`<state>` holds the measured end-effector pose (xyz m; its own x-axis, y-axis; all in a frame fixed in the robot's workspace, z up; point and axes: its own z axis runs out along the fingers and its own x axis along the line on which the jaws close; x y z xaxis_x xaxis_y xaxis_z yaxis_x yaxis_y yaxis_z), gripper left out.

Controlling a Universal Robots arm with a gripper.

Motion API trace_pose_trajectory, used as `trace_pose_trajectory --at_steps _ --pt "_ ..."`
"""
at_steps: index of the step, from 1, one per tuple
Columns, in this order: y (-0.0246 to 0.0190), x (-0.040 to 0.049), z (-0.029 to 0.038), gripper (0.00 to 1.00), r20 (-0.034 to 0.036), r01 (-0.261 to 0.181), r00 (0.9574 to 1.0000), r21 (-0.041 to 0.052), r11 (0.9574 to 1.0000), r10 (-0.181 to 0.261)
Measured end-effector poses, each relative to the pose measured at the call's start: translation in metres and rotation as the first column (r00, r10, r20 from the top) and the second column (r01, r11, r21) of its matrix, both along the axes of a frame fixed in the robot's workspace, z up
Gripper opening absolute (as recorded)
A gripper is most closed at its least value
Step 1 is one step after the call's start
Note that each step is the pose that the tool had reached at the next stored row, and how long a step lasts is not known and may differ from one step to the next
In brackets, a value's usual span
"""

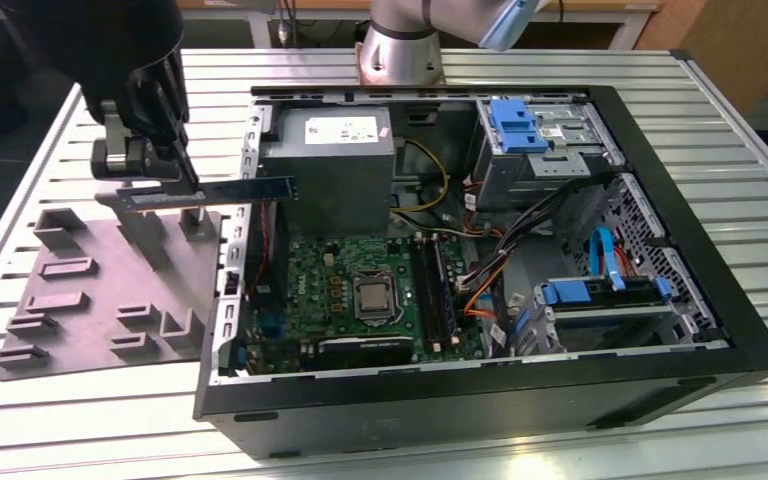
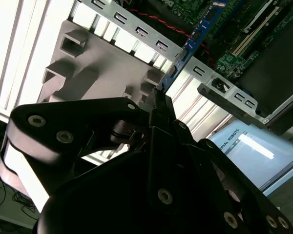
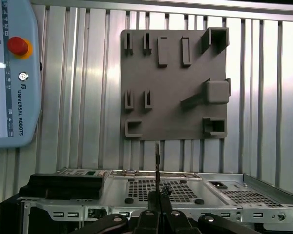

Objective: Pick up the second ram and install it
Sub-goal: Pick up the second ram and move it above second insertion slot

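We're seeing the gripper [image 1: 157,190] clamped on the second ram [image 1: 257,187], gripping it near the middle. The stick is lying level, on its long edge. The arm is hanging over the gray holder tray [image 1: 91,300] on the desk [image 1: 37,400], just beside the open PC case [image 1: 704,340]. In the second wrist view one end of the ram is reaching across the case wall. It's not yet seated on the motherboard [image 1: 337,270].
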<state>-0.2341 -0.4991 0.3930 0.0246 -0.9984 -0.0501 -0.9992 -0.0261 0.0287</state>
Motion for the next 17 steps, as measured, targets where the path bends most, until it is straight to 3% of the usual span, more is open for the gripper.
trace_pose_trajectory --at_steps 17 --pt "0.0000 0.0204 0.0000 0.12 0.0000 0.000 1.0000 0.0000 1.0000 0.000"
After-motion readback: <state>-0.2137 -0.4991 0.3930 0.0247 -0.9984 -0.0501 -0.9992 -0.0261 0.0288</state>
